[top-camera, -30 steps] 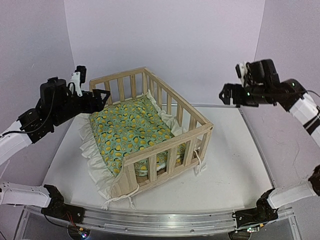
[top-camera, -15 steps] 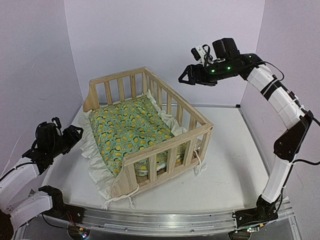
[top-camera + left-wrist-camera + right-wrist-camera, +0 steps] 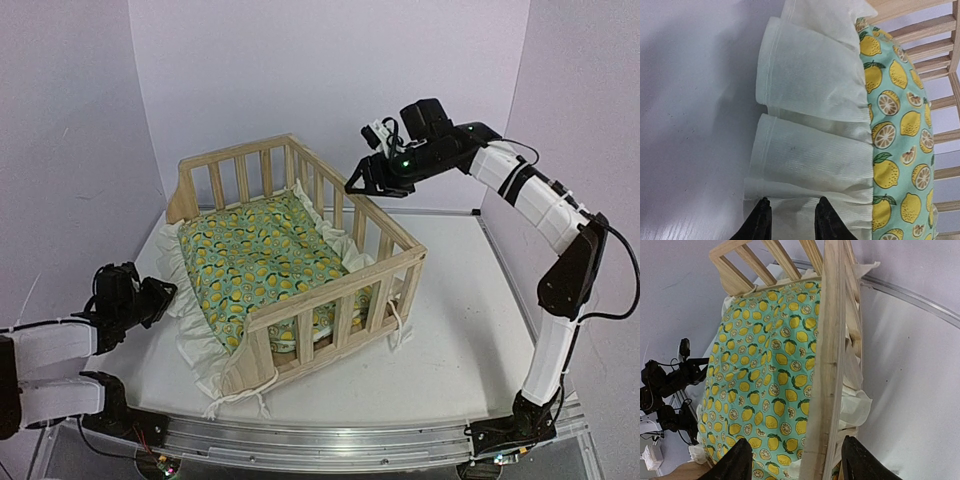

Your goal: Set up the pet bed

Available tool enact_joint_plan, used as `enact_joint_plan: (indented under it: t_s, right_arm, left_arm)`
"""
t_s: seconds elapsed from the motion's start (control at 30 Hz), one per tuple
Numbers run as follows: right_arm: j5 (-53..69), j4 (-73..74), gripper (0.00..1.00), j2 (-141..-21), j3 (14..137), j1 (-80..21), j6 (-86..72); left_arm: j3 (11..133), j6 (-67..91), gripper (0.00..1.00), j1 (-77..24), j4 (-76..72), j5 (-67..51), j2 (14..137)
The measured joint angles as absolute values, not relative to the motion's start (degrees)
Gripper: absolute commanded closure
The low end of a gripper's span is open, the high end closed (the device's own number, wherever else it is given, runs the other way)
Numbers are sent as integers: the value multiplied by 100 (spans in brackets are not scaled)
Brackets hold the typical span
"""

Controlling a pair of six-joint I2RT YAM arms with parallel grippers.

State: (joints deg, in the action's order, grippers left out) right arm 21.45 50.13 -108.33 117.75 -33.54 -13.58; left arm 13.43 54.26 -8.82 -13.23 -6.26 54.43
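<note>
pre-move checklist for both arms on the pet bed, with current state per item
1. Left gripper at the cushion ruffle: ok, fingertips over its edge, jaws apart.
2. Ruffle pinched: cannot tell, no fabric visibly clamped.
3. Right gripper aligned with the top rail of the frame: ok, a finger on either side in the wrist view; contact cannot tell.
4. Cushion fully inside the frame: not ok, ruffle spills over the low side onto the table.
5. Pillow placed: cannot tell, none in view.
</note>
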Motion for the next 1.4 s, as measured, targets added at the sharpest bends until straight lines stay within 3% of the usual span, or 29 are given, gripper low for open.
enact_joint_plan:
  t_s: [0.37, 0.77, 0.93, 1.13, 1.33, 1.4]
  right_arm:
    - [2040, 4397, 49, -10189, 10178, -3352, -1925]
    - [978, 3879, 48, -8403, 8305, -3081, -2648]
    - [834, 3347, 41, -7625, 7341, -3050, -3100]
    - [674, 3260, 33, -7098, 6803, -3531, -3522]
    - [773, 3129, 29, -7223, 6652, -4486, -3935]
    - [1013, 2834, 29, -7341, 6541, -4694, -4150]
  left_arm:
    - [2169, 5081, 77, -928, -1787, -1055, 7631]
    - [4453, 4838, 77, -1927, -2091, -1092, 10125]
    - [5996, 4759, 75, -2016, -2147, -1317, 11391]
    - [7660, 4560, 65, -2051, -2410, -1640, 12672]
    - [8097, 4101, 50, -1933, -2373, -1562, 12916]
    - [7824, 3885, 29, -1881, -2399, -1636, 12687]
